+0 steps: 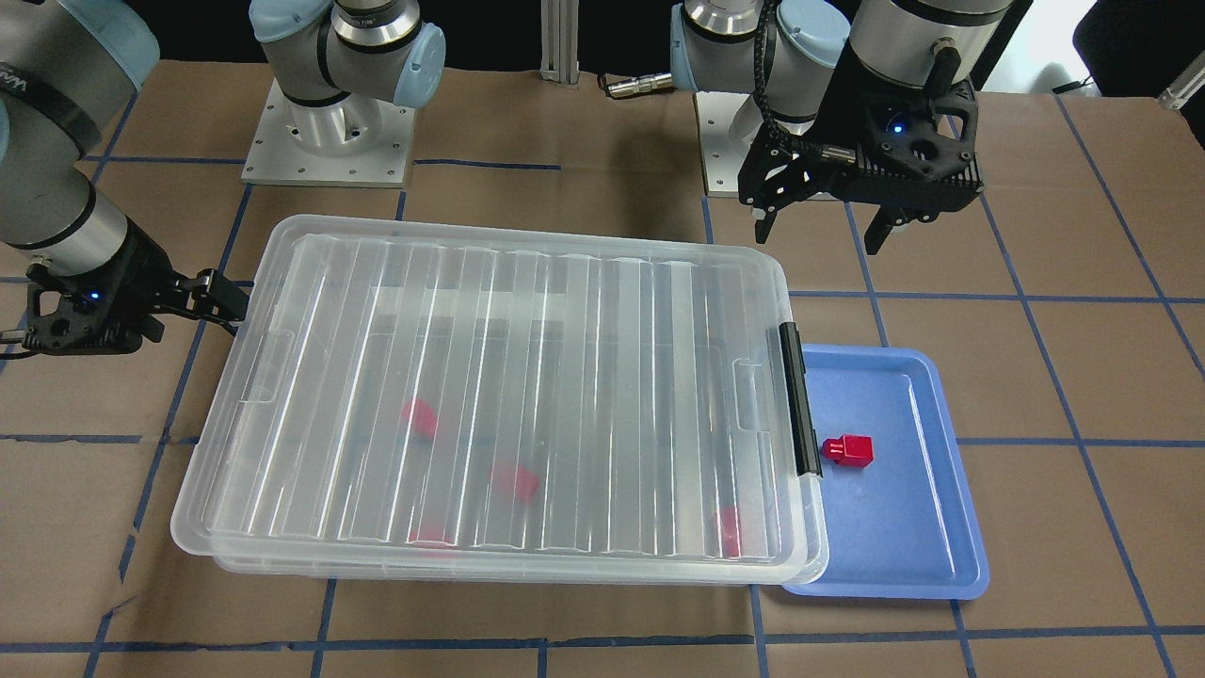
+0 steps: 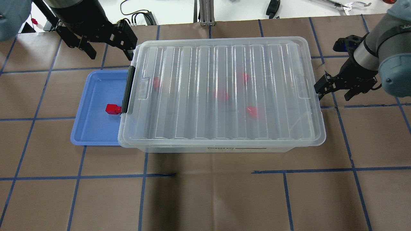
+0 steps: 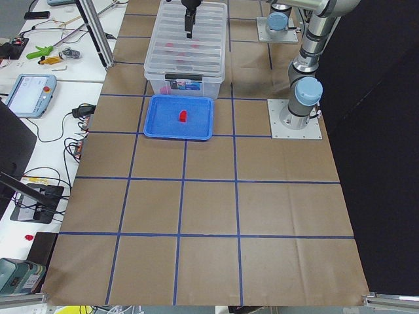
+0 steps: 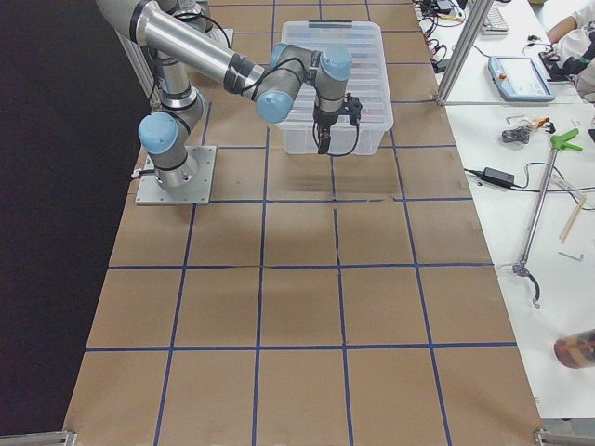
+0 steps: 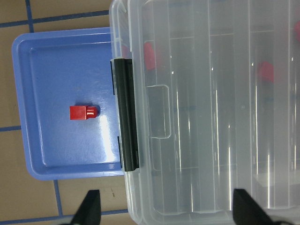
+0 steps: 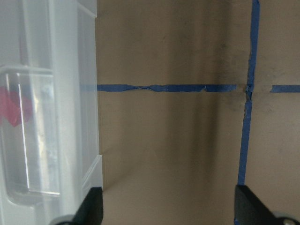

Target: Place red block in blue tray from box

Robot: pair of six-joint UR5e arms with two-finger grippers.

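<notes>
One red block (image 1: pixel 849 450) lies in the blue tray (image 1: pixel 904 546), also seen from overhead (image 2: pixel 112 109) and in the left wrist view (image 5: pixel 83 113). The box (image 2: pixel 224 122) has its ribbed lid shut and its black latch (image 2: pixel 130 89) over the tray's edge. Several more red blocks (image 2: pixel 221 95) show blurred through the lid. My left gripper (image 2: pixel 110 55) is open and empty, above the table behind the tray and the box's latch end. My right gripper (image 2: pixel 332 93) is open and empty beside the box's opposite short end, near the handle tab.
The box overlaps the blue tray (image 2: pixel 93 128) along its latch side. The brown paper table (image 2: pixel 205 192) has blue tape grid lines. The arm bases (image 1: pixel 329 141) stand behind the box. Side benches with cables and tools lie beyond the table (image 4: pixel 521 139).
</notes>
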